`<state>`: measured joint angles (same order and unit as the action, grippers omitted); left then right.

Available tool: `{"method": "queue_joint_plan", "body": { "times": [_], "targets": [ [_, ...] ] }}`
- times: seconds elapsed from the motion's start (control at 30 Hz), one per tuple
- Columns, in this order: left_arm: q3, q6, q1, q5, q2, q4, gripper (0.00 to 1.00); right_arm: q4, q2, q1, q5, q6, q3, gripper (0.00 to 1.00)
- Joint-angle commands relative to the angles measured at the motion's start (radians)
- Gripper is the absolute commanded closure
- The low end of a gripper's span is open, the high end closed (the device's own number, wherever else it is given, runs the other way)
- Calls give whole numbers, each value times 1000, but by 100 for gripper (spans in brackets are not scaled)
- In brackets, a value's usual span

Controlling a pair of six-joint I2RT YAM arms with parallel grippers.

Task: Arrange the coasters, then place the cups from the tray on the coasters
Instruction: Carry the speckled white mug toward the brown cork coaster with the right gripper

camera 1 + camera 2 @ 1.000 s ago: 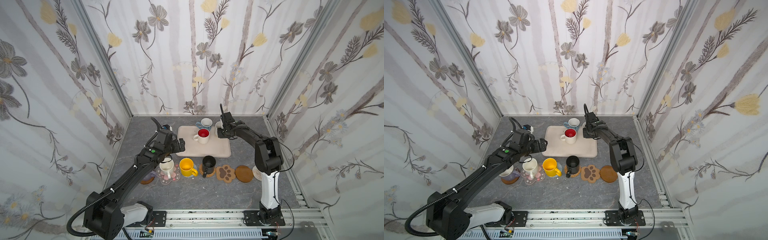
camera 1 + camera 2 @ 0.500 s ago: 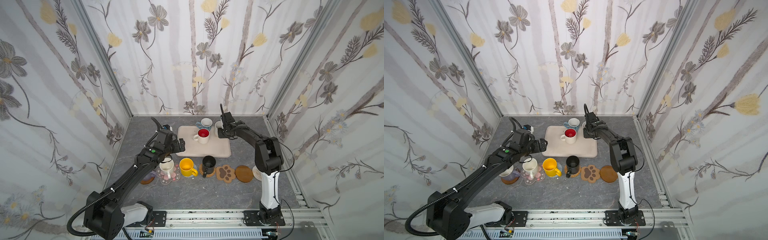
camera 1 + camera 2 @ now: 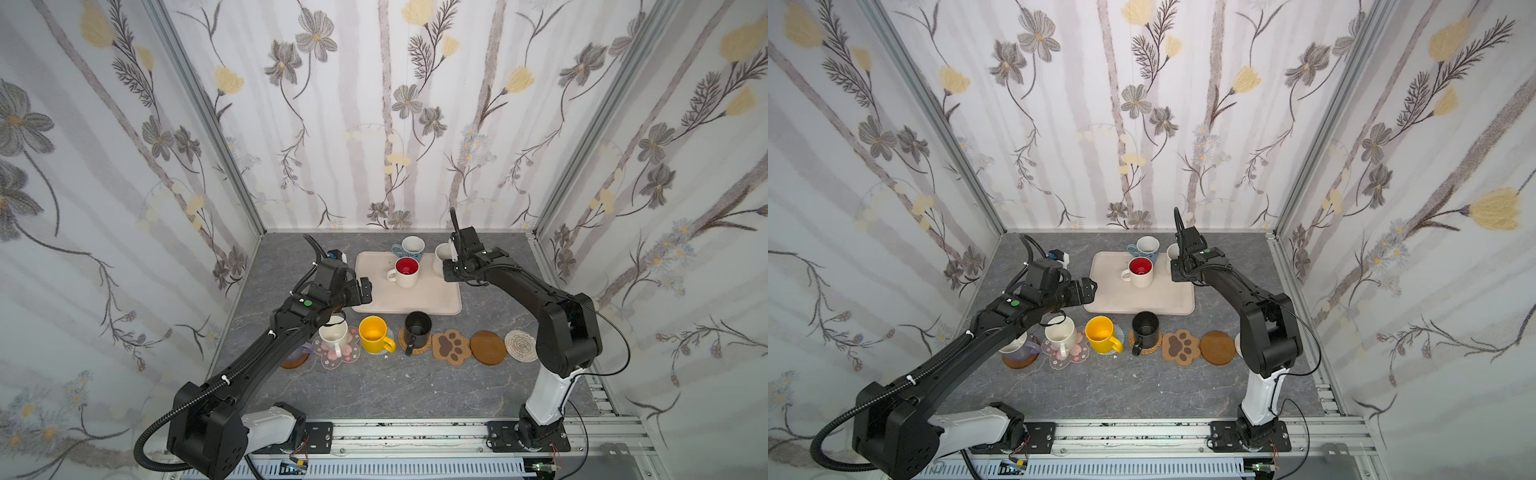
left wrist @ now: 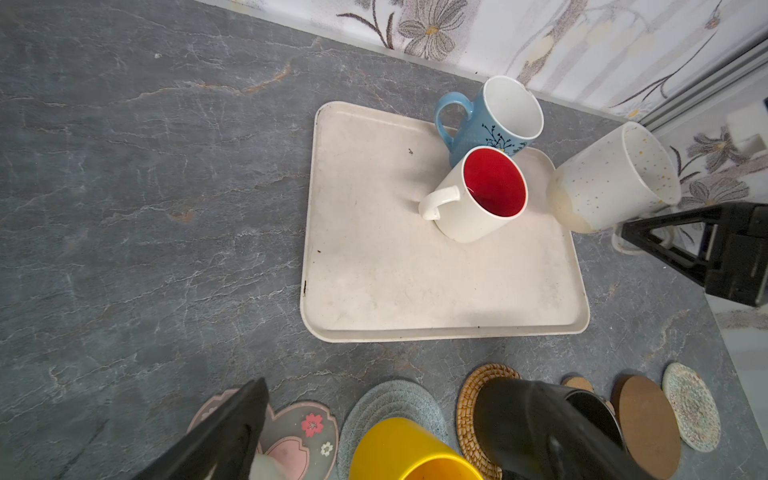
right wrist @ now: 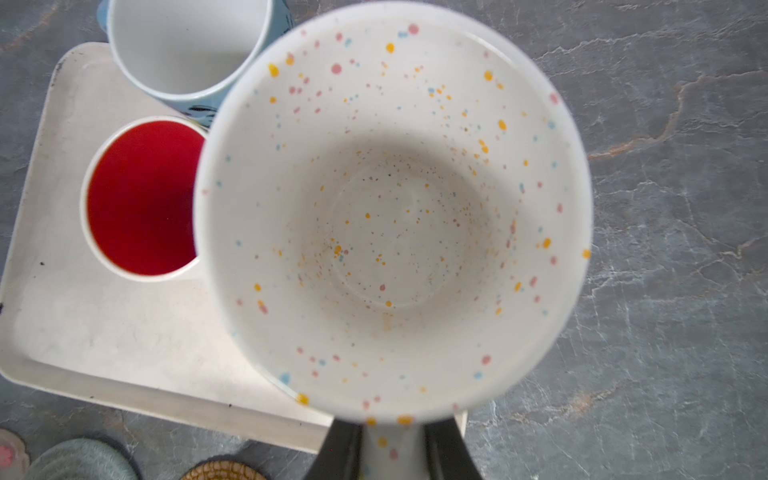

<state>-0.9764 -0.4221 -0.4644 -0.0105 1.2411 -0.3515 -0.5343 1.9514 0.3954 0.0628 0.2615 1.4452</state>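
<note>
Over the right edge of the cream rectangular tray [image 4: 374, 270], the right gripper [image 5: 391, 452] pinches a speckled white mug [image 5: 390, 208], handle between its fingers [image 5: 338, 453], and the left gripper [image 3: 365, 291] gapes.

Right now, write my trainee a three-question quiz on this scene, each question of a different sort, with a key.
1. True or false: the paw coaster is bare.
2. Which mug does the right gripper hold by the handle? A, the red-inside mug. B, the speckled white mug. C, the yellow mug.
3. In one word, how do the jaws of the left gripper stand?
Key: 1 true; 2 B; 3 open.
</note>
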Motion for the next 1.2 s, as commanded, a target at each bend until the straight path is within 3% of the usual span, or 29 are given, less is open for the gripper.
{"method": "queue_joint_plan", "body": {
  "times": [0.0, 0.63, 1.17],
  "targets": [
    [-20, -5, -6, -9, 6, 23, 0, 91, -78, 7, 23, 11, -64, 100],
    [-87, -17, -14, -33, 61, 23, 0, 106, -503, 161, 47, 91, -497, 100],
    [-42, -28, -16, -22, 86, 29, 0, 102, -684, 308, 61, 221, -751, 100]
  ]
}}
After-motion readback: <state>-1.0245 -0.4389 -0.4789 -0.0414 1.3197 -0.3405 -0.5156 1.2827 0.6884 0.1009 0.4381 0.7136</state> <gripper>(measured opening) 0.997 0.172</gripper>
